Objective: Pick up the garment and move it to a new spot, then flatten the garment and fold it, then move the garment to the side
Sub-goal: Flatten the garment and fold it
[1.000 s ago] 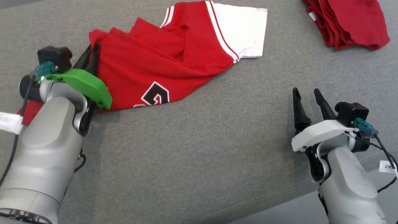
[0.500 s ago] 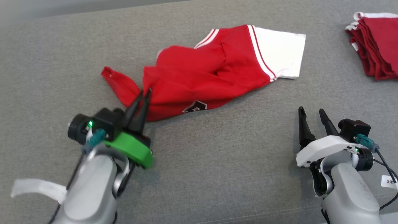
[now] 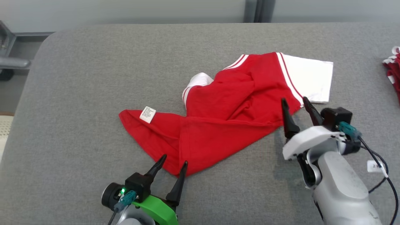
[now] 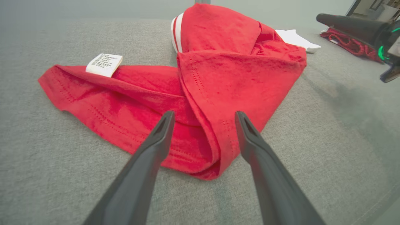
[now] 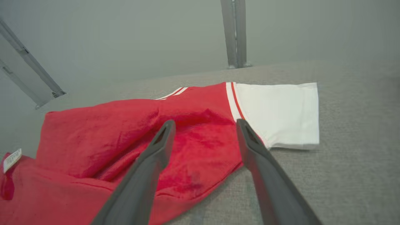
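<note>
Head view: red knit garment (image 3: 225, 125) lies crumpled and partly doubled over itself near the middle of a grey woven cushion top (image 3: 93, 78) with a rounded far-left corner. One short white sleeve (image 3: 312, 81), flat and rectangular with red-and-white stripe trim, points to the robot's right. A small white printed care label (image 3: 147, 114) sits on the hem flap at the opposite end.

The green-shelled left gripper (image 3: 175, 158) has its dark tapered fingers spread wide and grips nothing; its tips flank the garment's nearest folded corner. The white-shelled right gripper (image 3: 294, 99) is likewise spread and empty, tips at the cloth edge where the red body meets the striped sleeve seam. A folded red pile (image 3: 394, 72) sits at the far right edge, well apart.

Left wrist view adds rows of hem stitching and a fuzzy nap. The corner fold lies between the two fingers; cannot tell whether they touch the cloth.

Right wrist view adds that the sleeve lies smooth while the red body bulges in soft ridges. A grey metal post (image 5: 234, 31) stands behind the cushion.
</note>
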You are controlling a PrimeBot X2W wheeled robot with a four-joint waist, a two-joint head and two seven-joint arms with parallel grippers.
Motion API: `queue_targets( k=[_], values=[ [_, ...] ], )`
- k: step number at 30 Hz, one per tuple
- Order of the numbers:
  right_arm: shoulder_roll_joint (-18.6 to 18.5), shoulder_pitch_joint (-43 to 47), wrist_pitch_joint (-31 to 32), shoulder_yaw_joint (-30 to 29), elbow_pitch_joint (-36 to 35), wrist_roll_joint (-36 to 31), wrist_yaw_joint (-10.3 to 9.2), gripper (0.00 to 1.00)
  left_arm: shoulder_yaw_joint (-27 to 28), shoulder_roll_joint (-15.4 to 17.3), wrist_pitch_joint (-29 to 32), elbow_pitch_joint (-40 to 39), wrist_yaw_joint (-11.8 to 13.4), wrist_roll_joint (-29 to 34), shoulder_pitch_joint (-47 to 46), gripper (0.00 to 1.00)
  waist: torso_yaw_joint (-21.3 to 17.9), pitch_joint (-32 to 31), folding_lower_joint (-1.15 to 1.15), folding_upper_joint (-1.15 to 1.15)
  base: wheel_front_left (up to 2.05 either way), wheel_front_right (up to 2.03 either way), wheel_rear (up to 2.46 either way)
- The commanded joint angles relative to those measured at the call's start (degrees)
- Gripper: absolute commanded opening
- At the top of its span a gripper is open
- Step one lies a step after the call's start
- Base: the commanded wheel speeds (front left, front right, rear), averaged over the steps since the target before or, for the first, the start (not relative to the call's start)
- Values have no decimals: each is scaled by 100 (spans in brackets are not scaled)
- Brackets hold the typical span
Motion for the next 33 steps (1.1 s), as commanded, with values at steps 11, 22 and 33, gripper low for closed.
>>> queue_targets(
  k=[11, 22, 33],
  values=[
    [-371, -1543, 597, 2083, 606, 305, -3, 100, -40, -391, -17, -207, -10, -18, -428, 100, 1336, 393, 0, 0, 0, 0, 0],
    [-1012, -2356, 1761, 3763, 1272, 925, -3, 72, -136, -479, -17, -212, -10, -253, -419, 100, 1814, 645, 0, 0, 0, 0, 0],
    [-1779, -3871, 1108, 3431, 1982, 571, -5, 0, -510, -483, -17, -479, -10, -595, -717, 100, 2327, 992, 0, 0, 0, 0, 0]
  ],
)
